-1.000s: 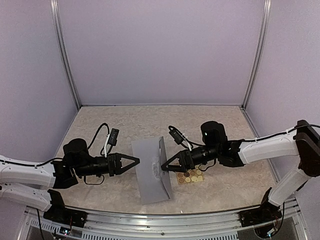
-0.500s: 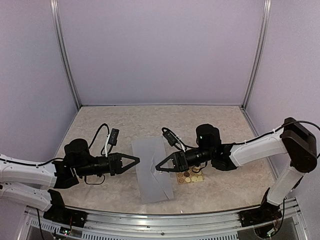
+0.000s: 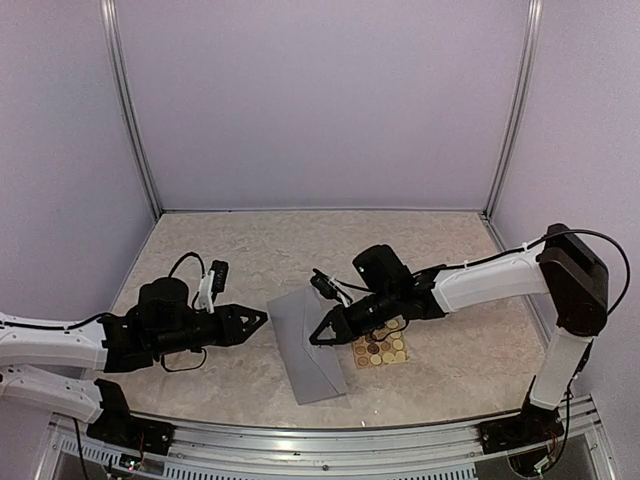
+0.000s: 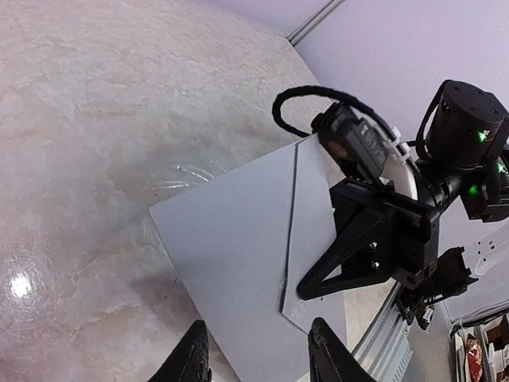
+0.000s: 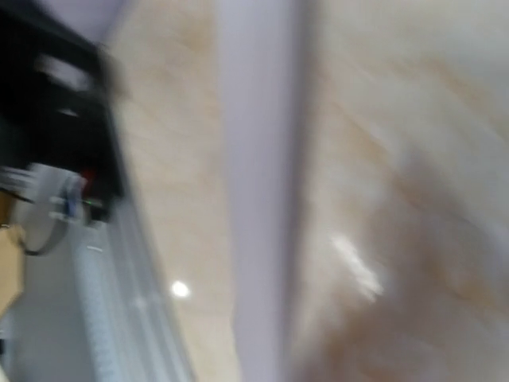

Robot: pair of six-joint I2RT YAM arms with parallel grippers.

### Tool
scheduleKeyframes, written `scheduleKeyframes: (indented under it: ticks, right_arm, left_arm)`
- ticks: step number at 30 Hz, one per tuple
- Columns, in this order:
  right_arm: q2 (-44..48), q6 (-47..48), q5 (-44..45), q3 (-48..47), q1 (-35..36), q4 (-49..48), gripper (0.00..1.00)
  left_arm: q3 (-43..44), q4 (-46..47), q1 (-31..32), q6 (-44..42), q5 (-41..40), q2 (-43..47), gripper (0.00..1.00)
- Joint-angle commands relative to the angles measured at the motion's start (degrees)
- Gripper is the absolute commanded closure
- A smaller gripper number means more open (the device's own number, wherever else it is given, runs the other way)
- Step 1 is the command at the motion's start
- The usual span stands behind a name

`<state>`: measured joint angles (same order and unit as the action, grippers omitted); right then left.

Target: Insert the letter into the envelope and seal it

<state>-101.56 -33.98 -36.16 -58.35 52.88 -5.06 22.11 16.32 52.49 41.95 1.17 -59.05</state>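
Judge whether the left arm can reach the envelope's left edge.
Probably yes: the left hand sits open just off the envelope, nothing between; the right hand rests on its flap, farther right.

Even, soft overhead light; glare spot on table; right-wrist view heavily motion-blurred.

The envelope is plain grey-lavender. The desk has a beige marbled pattern. The sticker sheet is tan, with yellow and brown round stickers. The left pincer and the right pincer are black.

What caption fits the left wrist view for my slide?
Shut right gripper at the folded flap of the grey envelope.
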Motion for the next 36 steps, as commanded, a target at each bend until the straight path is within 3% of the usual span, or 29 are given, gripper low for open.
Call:
scheduleKeyframes:
  ticks: [1,5,12,15,18,27,36]
  right_arm:
    - [-4.6,4.2,4.8,-4.1,0.5,12.6,1.00]
    - [-7.2,4.9,9.1,-7.2,0.5,16.5,1.00]
    - [-5.1,4.9,14.8,-8.1,0.4,19.9,0.46]
    - [-0.9,4.5,18.4,-6.7,0.2,21.4,0.34]
    - [3.5,3.6,22.4,-4.0,-0.4,22.7,0.28]
    - [14.1,-0.7,29.5,7.3,-5.5,24.7,0.30]
    - [13.6,1.3,28.1,12.1,-8.5,21.7,0.48]
  left_arm:
    - [3.1,-3.2,1.6,-1.1,-5.1,-0.7,0.60]
    - [4.6,-1.8,3.3,-1.4,-5.2,-3.5,0.60]
    - [7.1,3.3,5.3,-1.7,-2.7,-9.8,0.59]
    - [9.6,4.4,6.5,-2.6,-2.0,-13.1,0.59]
    - [12.6,5.7,7.5,-3.5,-0.8,-16.8,0.59]
    - [22.6,9.7,9.6,-5.0,4.8,-29.9,0.59]
    - [32.9,11.3,10.0,-5.1,10.8,-44.3,0.67]
